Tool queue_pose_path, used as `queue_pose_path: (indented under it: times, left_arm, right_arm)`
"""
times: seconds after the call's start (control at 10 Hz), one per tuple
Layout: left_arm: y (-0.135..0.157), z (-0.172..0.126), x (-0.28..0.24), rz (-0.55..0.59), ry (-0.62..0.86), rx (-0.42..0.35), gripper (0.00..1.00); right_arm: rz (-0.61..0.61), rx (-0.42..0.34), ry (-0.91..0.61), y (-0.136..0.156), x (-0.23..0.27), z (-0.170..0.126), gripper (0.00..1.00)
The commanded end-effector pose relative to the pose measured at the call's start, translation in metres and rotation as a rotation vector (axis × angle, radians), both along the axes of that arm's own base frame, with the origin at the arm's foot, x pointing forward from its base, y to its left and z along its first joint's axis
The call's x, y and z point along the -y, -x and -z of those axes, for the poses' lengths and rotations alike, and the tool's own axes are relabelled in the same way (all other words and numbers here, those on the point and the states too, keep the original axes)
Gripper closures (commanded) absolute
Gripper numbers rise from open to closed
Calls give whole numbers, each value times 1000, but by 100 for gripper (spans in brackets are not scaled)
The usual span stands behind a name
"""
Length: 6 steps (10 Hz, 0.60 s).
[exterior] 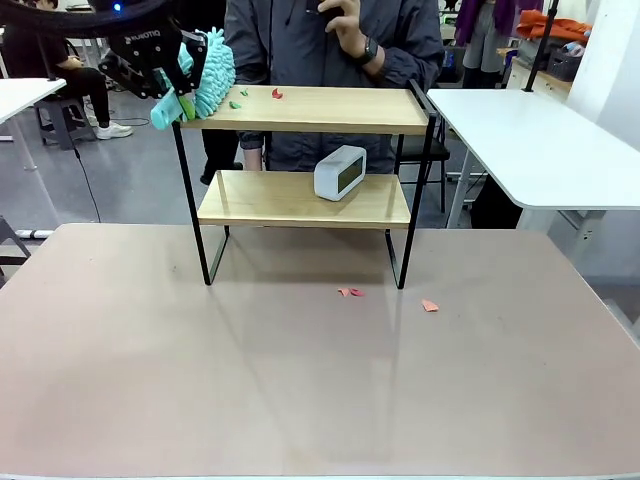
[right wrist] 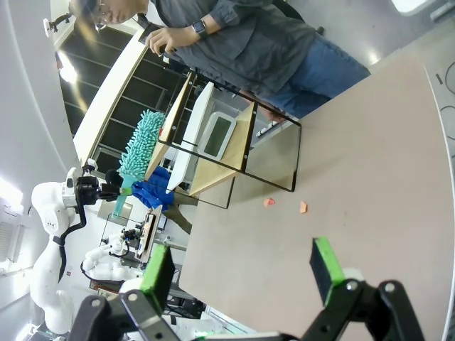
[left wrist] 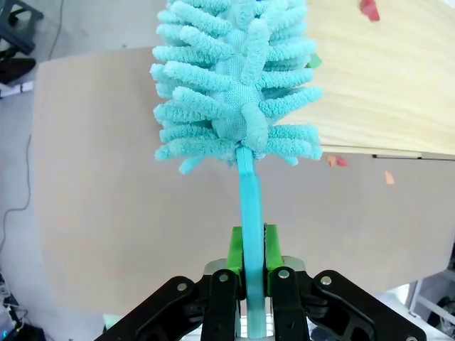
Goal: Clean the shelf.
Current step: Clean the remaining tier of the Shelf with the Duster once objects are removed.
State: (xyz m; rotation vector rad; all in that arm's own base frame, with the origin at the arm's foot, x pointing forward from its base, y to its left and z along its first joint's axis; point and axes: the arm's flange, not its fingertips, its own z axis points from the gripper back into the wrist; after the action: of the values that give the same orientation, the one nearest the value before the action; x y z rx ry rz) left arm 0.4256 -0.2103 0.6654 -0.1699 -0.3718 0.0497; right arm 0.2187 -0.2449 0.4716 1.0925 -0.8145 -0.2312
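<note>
The shelf (exterior: 310, 110) is a two-tier wooden rack in a black frame, standing at the far middle of the table. My left gripper (exterior: 172, 82) is shut on the handle of a turquoise fluffy duster (exterior: 208, 72), whose head rests on the left end of the top board. In the left wrist view the duster (left wrist: 234, 78) stands straight up from my gripper (left wrist: 250, 250), its head over the board's edge (left wrist: 384, 92). Small red and green scraps (exterior: 276, 93) lie on the top board. My right gripper (right wrist: 242, 266) is open, hovering above the table; the shelf (right wrist: 220, 142) lies far off.
A white digital clock (exterior: 340, 172) stands on the lower board. Red and orange scraps (exterior: 351, 292) lie on the table (exterior: 300, 380) in front of the shelf. A person in a grey jacket (exterior: 330, 40) stands just behind the shelf. White tables flank both sides.
</note>
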Motion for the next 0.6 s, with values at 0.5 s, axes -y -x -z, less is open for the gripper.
queue_pose_path:
  times: [0.5]
  left_arm:
    - [2, -7, 20, 258, -16, -48, 88]
  right_arm:
    - [3, 41, -1, -3, 1, -2, 0]
